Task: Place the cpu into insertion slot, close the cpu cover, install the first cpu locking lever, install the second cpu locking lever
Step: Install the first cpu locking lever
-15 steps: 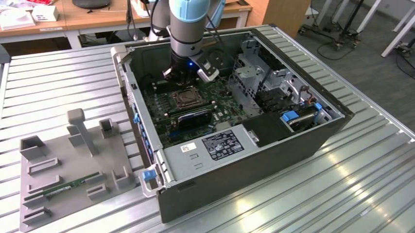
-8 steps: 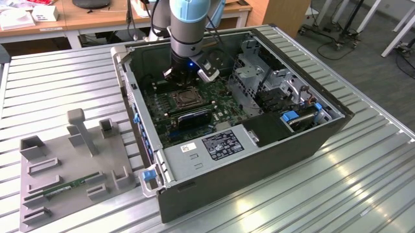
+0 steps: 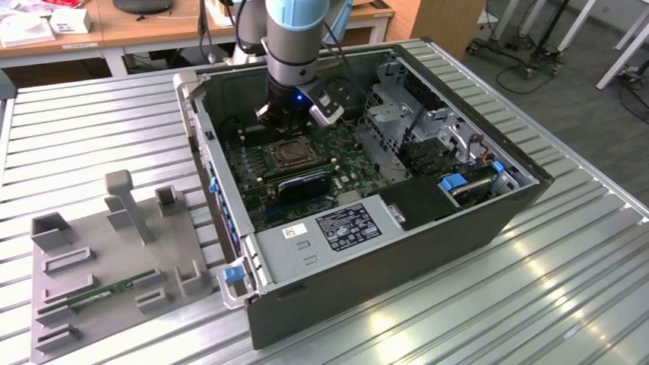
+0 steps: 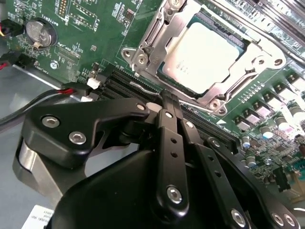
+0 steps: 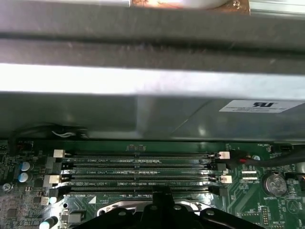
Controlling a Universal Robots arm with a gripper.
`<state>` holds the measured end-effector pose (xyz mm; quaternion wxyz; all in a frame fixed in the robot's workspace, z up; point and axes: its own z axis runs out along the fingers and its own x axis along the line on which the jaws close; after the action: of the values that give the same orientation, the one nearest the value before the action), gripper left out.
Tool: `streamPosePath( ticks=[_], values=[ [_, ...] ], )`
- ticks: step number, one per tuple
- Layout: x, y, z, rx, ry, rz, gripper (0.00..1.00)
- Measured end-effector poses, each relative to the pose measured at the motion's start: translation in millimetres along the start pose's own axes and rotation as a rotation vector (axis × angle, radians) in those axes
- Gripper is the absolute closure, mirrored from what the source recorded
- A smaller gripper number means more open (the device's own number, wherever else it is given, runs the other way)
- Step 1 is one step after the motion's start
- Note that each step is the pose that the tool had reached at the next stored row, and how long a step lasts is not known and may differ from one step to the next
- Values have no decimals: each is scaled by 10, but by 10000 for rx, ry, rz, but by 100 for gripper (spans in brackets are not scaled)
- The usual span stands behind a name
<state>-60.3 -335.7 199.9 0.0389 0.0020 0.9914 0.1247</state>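
Second wrist view: black gripper (image 4: 167, 98), closed and empty, tips just beside thin silver cpu cover (image 4: 158, 46) lying over square silvery-grey cpu (image 4: 205, 55).

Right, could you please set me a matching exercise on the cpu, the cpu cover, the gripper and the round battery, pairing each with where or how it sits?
Things:
1. cpu
2. cpu cover
3. gripper
4. round battery

Places or states:
A. over the black memory slots
B. lying flat, framing a silvery square
C. mounted on the green board, apart from the silver frame
D. seated, its top showing through a metal frame

Pairs: 1-D; 2-B; 3-A; 4-C
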Motion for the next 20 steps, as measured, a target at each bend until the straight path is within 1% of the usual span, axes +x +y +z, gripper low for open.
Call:
streamPosePath(
  ticks=[5, 12, 20],
  values=[
    [0, 14, -32, 0, -1, 1, 89],
    [34, 55, -35, 2, 1, 0, 89],
    [42, 61, -50, 0, -5, -1, 89]
  ],
)
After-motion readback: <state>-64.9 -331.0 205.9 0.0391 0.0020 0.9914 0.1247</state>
